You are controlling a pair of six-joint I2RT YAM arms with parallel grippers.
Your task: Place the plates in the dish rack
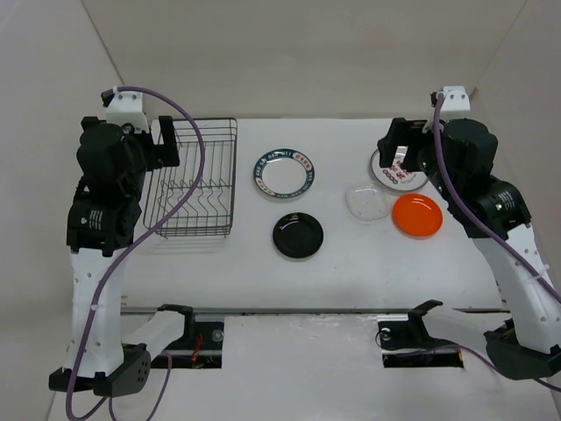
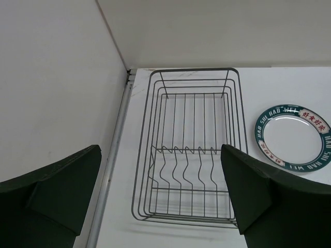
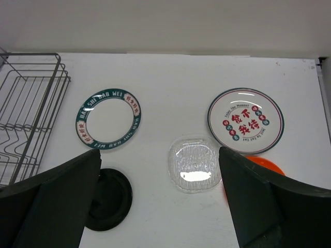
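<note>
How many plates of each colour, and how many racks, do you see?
White plate with green rim: 1
Black plate: 1
Clear plate: 1
Orange plate: 1
White plate with red markings: 1
Dish rack: 1
Total: 5 plates, 1 rack

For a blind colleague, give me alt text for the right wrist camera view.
Five plates lie flat on a white table: a green-rimmed plate, a red-lettered plate, a clear plate, a black plate and a half-hidden orange plate. A wire dish rack sits at the left edge; the right gripper, jaws open, frames the bottom corners.
</note>
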